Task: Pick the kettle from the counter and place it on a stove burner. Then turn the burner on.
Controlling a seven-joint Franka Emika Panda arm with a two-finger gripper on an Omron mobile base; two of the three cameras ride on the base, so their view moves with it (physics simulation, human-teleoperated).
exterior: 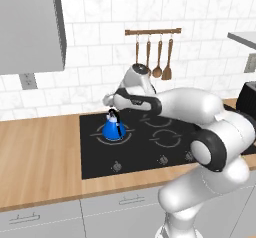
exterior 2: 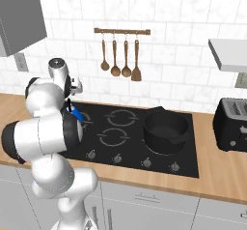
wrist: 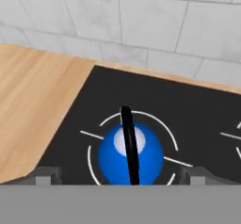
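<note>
Your kettle (exterior: 114,128) is parked right on the stove burner (exterior: 98,134), upright, inside the big double ring at the cooktop's (exterior: 100,164) left side. The gripper (wrist: 120,176) hangs directly above it with jaws spread wide, one fingertip either side of the black handle, gripping nothing. Over on the right, the big black pot (exterior 2: 165,130) sits on another burner; can't tell what's in it.

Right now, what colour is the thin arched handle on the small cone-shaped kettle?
Black, above the bright-blue kettle body; the hand view shows its handle best.
</note>
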